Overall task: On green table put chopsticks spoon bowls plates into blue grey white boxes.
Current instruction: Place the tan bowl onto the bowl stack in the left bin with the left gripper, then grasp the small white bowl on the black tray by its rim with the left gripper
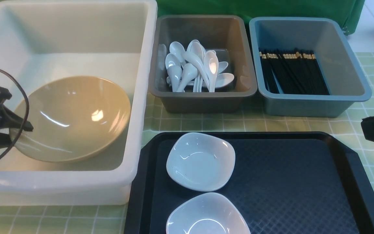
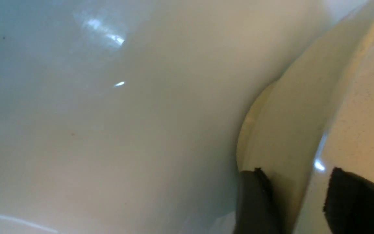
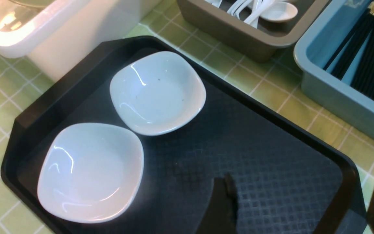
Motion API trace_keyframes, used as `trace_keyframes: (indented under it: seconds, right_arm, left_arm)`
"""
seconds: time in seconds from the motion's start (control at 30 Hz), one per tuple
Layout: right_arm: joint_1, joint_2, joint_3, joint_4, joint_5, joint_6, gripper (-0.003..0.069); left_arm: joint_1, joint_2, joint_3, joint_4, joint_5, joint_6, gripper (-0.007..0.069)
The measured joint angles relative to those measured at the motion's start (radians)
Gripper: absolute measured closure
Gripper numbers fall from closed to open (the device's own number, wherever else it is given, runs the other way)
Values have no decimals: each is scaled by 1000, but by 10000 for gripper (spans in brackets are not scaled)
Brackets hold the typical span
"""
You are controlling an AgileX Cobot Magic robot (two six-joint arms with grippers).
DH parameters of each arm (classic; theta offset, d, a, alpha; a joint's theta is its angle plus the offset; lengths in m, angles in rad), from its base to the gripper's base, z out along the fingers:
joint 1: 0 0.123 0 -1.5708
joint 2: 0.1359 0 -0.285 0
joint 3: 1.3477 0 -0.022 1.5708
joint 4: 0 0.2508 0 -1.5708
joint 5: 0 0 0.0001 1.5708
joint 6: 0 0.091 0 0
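Left gripper (image 2: 297, 172) straddles the tan bowl's (image 1: 73, 118) left rim, jaws slackened, inside the white box (image 1: 141, 97) on the left. The bowl looks glossy, slippery and breakable, best held by its thin rim.

Bright, even light from above casts soft shadows. White glare spots sit on the tan bowl (image 1: 73, 120) and streak the white bowls (image 3: 157, 92). The front view looks slightly soft; the left wrist view is hazy and out of focus.
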Motion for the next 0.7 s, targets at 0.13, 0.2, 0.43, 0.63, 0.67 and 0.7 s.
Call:
trace_keyframes:
  seconds: [0.13, 0.2, 0.43, 0.63, 0.67, 0.7]
  right_arm:
    - [0, 0, 0, 0, 0, 3, 101]
    - [0, 0, 0, 0, 0, 6, 101]
    - [0, 0, 0, 0, 4, 9, 101]
    - [0, 0, 0, 0, 13, 13, 102]
    - [0, 0, 0, 0, 14, 16, 102]
    - [0, 0, 0, 1, 15, 17, 102]
  left_arm:
    - [-6, -58, -15, 55, 15, -23, 154]
    - [-6, -92, -55, 138, 25, -70, 72]
    - [-54, -220, -223, 342, 97, -204, -25]
    - [-388, -336, -271, 301, 97, -63, -21]
    - [-457, -337, -271, 294, 101, -34, -20]
    - [-508, -331, -271, 290, 101, -16, -14]
